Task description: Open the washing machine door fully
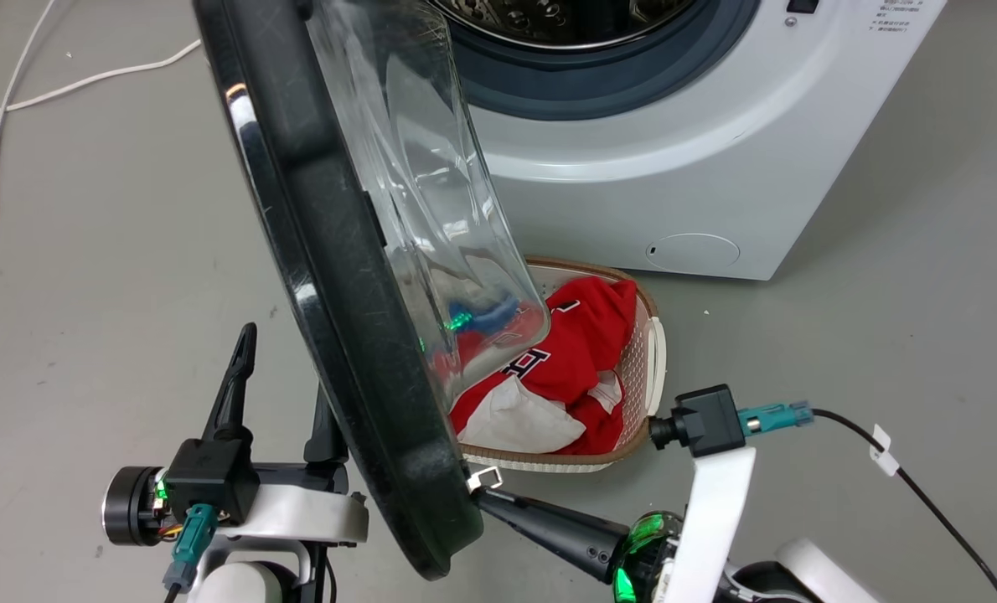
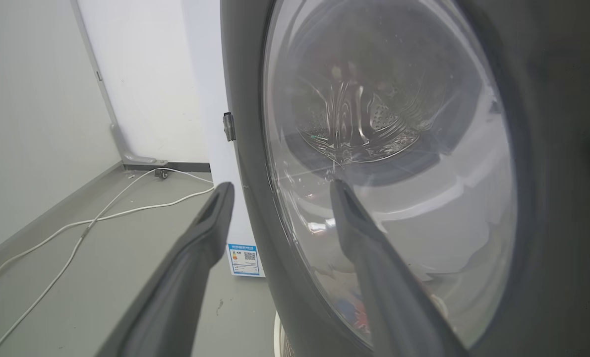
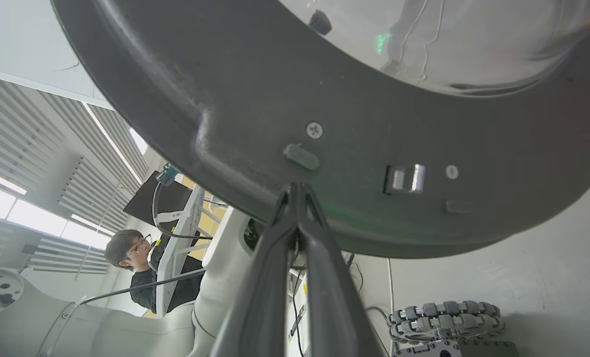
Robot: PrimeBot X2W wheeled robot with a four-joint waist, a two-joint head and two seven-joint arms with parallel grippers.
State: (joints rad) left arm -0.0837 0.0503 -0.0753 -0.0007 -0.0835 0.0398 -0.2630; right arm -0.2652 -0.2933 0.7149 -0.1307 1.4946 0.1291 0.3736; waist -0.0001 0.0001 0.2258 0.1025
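While the left tool point(image 2: 280, 186) gapes beside the washing machine door point(image 1: 331, 251), the right tool point(image 3: 295, 187), pinched together, touches its rim.

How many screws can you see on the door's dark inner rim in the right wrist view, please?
2. One screw sits above the right gripper; the other lies right of the metal latch. More may be hidden around the washing machine door.
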